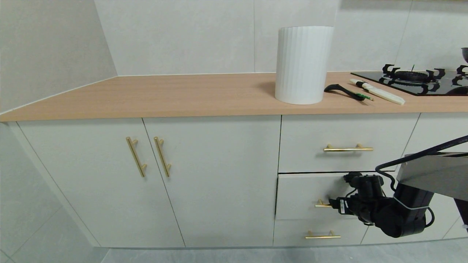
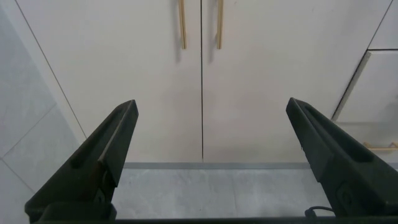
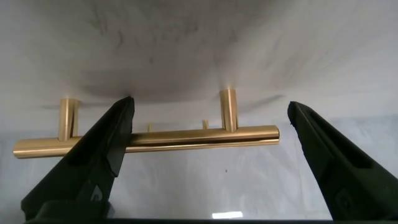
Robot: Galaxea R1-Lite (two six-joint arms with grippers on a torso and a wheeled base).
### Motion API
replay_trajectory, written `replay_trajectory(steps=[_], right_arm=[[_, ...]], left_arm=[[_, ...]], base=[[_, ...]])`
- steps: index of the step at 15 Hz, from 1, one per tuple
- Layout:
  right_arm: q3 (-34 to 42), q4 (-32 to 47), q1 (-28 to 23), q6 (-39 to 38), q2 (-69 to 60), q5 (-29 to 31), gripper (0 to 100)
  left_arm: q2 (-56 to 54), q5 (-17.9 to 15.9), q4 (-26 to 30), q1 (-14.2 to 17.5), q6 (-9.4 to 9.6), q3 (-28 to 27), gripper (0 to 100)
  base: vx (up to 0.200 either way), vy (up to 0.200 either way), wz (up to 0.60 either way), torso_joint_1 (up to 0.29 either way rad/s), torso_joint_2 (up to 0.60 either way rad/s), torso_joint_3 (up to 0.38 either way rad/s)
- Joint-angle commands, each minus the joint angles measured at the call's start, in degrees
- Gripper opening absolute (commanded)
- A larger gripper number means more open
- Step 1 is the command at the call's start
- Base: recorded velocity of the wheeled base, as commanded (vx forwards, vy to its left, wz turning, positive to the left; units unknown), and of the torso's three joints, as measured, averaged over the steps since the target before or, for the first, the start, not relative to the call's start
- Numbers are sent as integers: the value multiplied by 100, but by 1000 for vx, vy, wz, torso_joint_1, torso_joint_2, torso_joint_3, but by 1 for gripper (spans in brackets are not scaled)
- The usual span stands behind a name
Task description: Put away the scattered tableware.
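The tableware lies on the counter (image 1: 182,95), just at 3 o'clock of a white ribbed canister (image 1: 303,65): a black spoon (image 1: 343,90) and, beside it toward the hob (image 1: 416,78), a long white utensil (image 1: 378,92). Both lie flat and point toward 4 o'clock, close to each other. Whether they touch cannot be told.

Below, at 5 o'clock of the canister, the right gripper (image 1: 331,204) is at the middle drawer (image 1: 299,193), which has a dark gap along its top and left edges. In the right wrist view the gripper (image 3: 209,107) has its fingers (image 3: 112,143) spread wide. The brass handle (image 3: 186,138) runs across between them, and they are not closed on it.

The left gripper (image 2: 211,107) faces the double doors (image 2: 280,81) low down, near the floor. Its fingers (image 2: 109,146) are also wide apart and hold nothing.
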State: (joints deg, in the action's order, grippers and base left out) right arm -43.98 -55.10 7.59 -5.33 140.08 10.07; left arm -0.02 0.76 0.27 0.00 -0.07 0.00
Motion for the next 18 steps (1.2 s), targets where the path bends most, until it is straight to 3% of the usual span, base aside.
replay_trajectory(steps=[1,3,7,8,13,18], right_arm=[[320,386,75,137,-552,-58,100],[522,1010,234,269,-1123,-154,100],[610,3234,805,260,-3523,-427,100],[593,3366,840,260,-3857,-506,100],[373,3260,893,-135,-4085,-480,100],[399,2390,902,-188,-3110,-84,100]], left_arm=[[2,4,0,0,-1,0,100],[2,-5,0,0,-1,0,100],[2,4,0,0,-1,0,100],[2,4,0,0,-1,0,100],[2,4,0,0,-1,0,100],[2,4,0,0,-1,0,100]], base=[[0,0,0,0,0,0],[0,0,0,0,0,0],[0,0,0,0,0,0],[0,0,0,0,0,0],[0,0,0,0,0,0],[0,0,0,0,0,0]])
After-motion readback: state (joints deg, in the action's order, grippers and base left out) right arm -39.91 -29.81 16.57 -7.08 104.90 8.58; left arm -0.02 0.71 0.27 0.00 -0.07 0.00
